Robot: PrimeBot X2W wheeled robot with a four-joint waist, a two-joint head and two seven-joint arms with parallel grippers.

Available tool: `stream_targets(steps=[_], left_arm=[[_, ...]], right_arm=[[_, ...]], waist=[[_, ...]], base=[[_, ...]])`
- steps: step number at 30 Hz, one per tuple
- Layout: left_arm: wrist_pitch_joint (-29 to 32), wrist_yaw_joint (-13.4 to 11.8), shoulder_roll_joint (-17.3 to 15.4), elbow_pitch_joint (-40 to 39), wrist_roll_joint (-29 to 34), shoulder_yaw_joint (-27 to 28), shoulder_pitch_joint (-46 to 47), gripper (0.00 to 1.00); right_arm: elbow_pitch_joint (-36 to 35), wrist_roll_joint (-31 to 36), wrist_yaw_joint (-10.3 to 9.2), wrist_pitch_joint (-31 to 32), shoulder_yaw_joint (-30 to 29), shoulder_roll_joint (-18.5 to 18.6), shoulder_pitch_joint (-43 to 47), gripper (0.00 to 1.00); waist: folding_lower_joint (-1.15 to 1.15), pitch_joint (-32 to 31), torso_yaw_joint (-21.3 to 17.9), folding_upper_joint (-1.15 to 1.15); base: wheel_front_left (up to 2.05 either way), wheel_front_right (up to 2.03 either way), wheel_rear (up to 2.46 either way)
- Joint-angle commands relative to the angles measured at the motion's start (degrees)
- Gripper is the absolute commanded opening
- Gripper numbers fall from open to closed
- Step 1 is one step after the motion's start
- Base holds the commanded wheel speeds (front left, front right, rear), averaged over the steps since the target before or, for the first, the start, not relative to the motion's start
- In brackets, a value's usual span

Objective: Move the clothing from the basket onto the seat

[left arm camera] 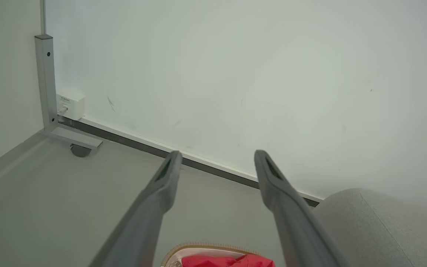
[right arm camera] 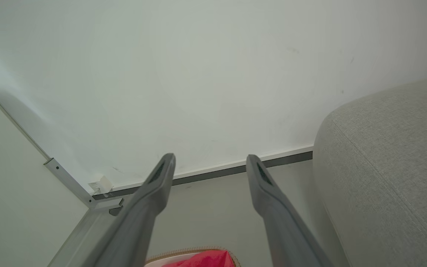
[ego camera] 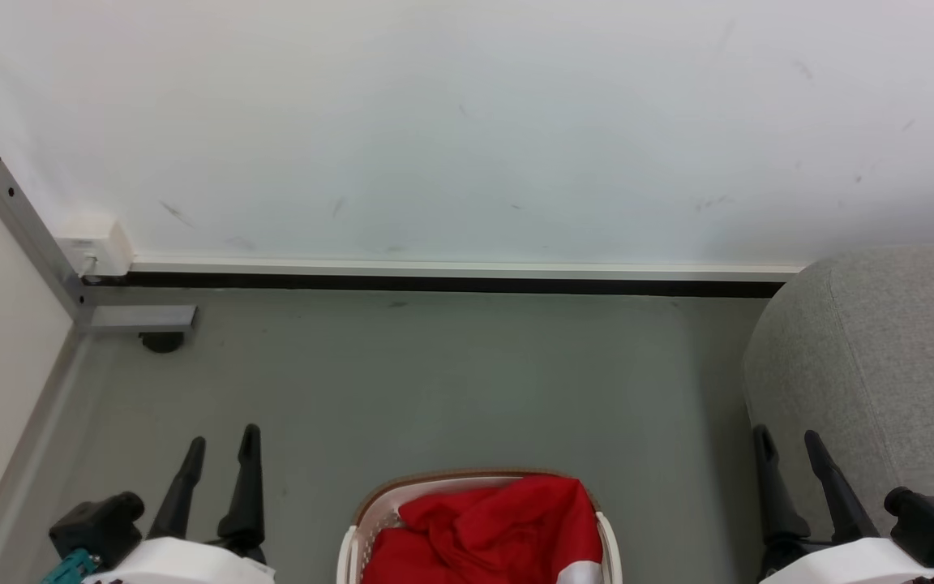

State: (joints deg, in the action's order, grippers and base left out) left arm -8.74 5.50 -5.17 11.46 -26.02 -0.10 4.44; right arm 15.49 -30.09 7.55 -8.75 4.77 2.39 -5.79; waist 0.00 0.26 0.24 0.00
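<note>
Head view: the pale wall (ego camera: 467, 122) takes the whole upper half, and below it the grey floor (ego camera: 434, 381) runs to a dark skirting strip. The grey seat (ego camera: 872, 357) bulges in at my right, its rounded corner near my right arm. The white basket (ego camera: 351, 545) with the tan rim stands on the floor between my two arms, at the bottom edge, well apart from the seat. The red clothing (ego camera: 483, 527) lies heaped inside it, with a white panel showing at the lower right. My left gripper (ego camera: 224, 438) and my right gripper (ego camera: 786, 435) both hover to either side of the basket, fingers spread wide and holding nothing. I judge that the task is at its first step: nothing lies on the part of the seat I can see, and no grasp has begun. The next move calls for one arm to dip in over the rim, pinch a good fold of the soft cloth and lift it clear before swinging right. A small white box (ego camera: 98, 243) sits low on the wall by a metal post (ego camera: 25, 219); it bears a faint mark, too small to read.
</note>
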Motion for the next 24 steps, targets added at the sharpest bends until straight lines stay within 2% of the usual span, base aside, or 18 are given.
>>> stream_targets(steps=[1,24], left_arm=[[-0.7,-0.2,-0.7,-0.1,1.8,0.0,0.4,1.0],[-3.6,0.0,-0.9,0.3,12.2,-1.0,0.7,1.0]], right_arm=[[0.0,2.1,-0.07,-0.7,0.1,0.6,-1.4,1.0],[1.6,11.6,-0.09,-3.6,1.1,0.6,-1.9,1.0]], waist=[[0.0,0.0,0.0,0.0],[0.0,-0.1,-0.2,0.0]], base=[[0.0,0.0,0.0],[0.0,0.0,0.0]])
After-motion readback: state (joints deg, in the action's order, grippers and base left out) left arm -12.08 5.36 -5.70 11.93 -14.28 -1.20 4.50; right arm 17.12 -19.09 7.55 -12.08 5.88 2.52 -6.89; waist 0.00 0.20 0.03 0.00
